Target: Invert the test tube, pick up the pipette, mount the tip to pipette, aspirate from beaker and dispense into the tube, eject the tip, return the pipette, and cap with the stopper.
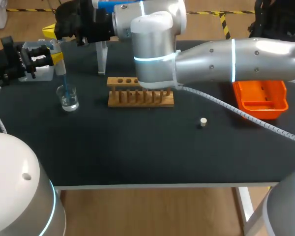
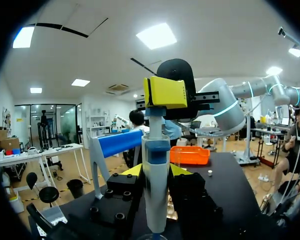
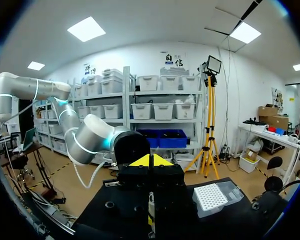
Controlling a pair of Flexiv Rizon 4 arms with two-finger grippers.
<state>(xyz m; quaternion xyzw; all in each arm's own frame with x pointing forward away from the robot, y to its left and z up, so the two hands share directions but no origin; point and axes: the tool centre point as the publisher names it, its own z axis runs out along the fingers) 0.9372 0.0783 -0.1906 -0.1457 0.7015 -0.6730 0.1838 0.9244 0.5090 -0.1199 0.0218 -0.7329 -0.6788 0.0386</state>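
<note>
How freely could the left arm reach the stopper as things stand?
Probably not. The left gripper holds the pipette over the beaker, the stopper lies far off past the rack, and the right arm stretches across between them.

We get bright, even light from ceiling panels (image 2: 157, 35) that blow out white in both wrist views, faint soft shadows on the black worktop (image 1: 137, 152), mild glare on our right arm (image 1: 246, 59).
</note>
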